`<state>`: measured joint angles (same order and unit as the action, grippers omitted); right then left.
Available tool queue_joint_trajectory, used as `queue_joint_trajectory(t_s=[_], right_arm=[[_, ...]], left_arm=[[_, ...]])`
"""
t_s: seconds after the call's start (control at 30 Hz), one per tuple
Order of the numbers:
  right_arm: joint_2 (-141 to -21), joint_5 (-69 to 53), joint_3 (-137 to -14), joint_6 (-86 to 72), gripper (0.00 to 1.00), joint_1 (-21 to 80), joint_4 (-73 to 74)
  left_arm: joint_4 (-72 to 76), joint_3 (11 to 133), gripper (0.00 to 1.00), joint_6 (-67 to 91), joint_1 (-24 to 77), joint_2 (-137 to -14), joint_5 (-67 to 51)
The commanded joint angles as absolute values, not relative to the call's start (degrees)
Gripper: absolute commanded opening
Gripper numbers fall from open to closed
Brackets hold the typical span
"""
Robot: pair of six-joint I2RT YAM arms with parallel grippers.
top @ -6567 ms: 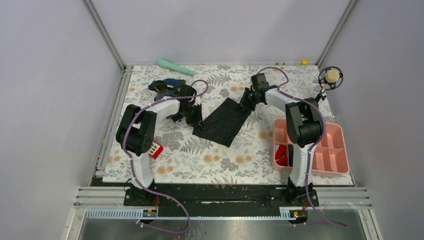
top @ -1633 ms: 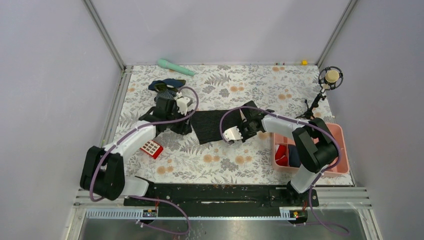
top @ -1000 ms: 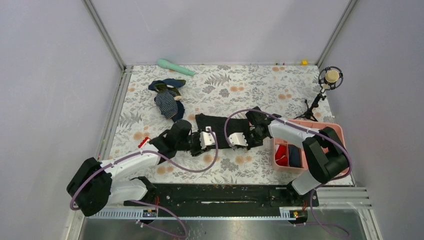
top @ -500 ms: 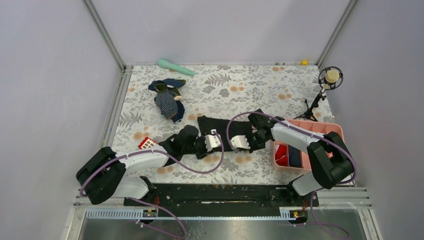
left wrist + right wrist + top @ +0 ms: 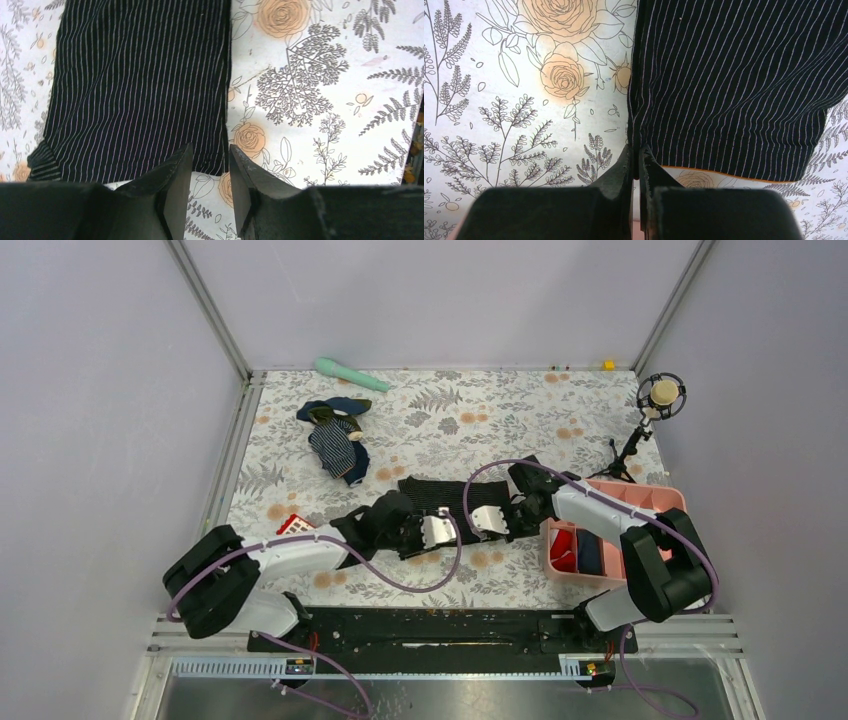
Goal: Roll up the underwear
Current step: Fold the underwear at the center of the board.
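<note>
Gripping step: the underwear [image 5: 440, 496] lies flat ahead of the pincers, with the right pincer [image 5: 636, 149] clamped on 1 near corner and the left pincer [image 5: 211, 150] apart at the other. Next, probably, the left must close, then both roll forward.

Noted a floral tablecloth [image 5: 560, 410] under everything. Spotted a mint-green wand [image 5: 352, 374] at the far edge, a crumpled navy striped garment [image 5: 335, 438] nearer, and a red keypad [image 5: 291, 525] near left. Saw a pink compartment tray [image 5: 665, 530] at right holding a red cloth roll [image 5: 562, 545], with a microphone on a stand [image 5: 660, 395] beyond.
</note>
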<state>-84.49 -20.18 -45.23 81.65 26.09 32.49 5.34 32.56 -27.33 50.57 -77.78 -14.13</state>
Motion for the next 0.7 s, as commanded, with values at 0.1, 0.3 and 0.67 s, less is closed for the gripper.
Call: queue_joint_trajectory(t_s=[0.1, 0.3, 0.67], right_arm=[[-83.4, -21.4, -45.3, 81.3, 0.00, 25.7, 33.5], [-83.1, -21.6, -45.1, 81.4, 0.00, 25.7, 33.6], [-84.2, -22.0, -46.0, 80.8, 0.00, 25.6, 33.5]], left_arm=[[0.1, 38.7, 0.29, -32.1, 52.6, -82.1, -17.4], [0.5, 39.3, 0.24, -30.2, 53.6, -83.2, -13.6], [-12.1, 46.6, 0.29, -33.4, 53.9, -85.2, -8.9]])
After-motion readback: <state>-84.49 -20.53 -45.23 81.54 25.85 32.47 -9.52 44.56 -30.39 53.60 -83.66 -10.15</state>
